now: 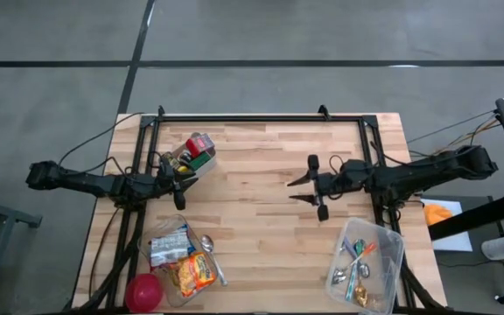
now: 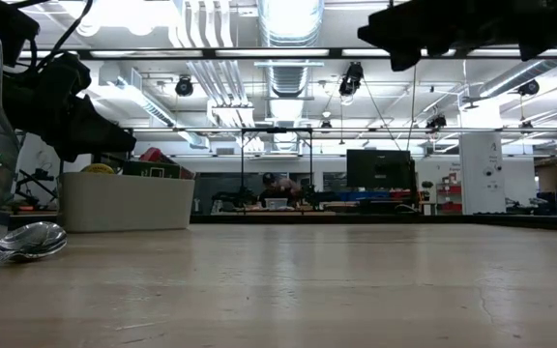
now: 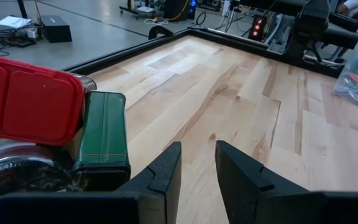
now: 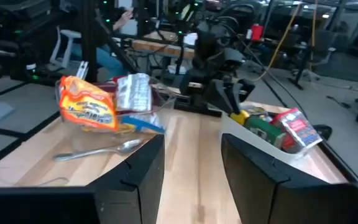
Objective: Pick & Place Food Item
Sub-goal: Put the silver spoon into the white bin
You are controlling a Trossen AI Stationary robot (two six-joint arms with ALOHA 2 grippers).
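An orange snack packet [image 1: 195, 273] [image 4: 87, 107] and a silver packet [image 1: 169, 245] [image 4: 132, 92] lie in a clear container [image 1: 166, 229] at the near left. A white bin [image 1: 201, 168] [image 4: 272, 146] at the far left holds a red box [image 3: 30, 102], a green box [image 3: 104, 134] and other packs. My left gripper [image 1: 182, 185] [image 3: 197, 149] hovers just beside the bin, slightly open with nothing between its fingers. Over the right middle of the table my right gripper [image 1: 297, 189] [image 4: 191, 146] is open and empty, pointing level at the table's left side.
A metal spoon [image 1: 210, 254] [image 2: 27, 240] lies by the clear container, and a red round thing [image 1: 144, 291] sits at the near left corner. A clear tub of cutlery [image 1: 390, 262] stands near right. Bare wood [image 1: 252, 219] lies between the arms.
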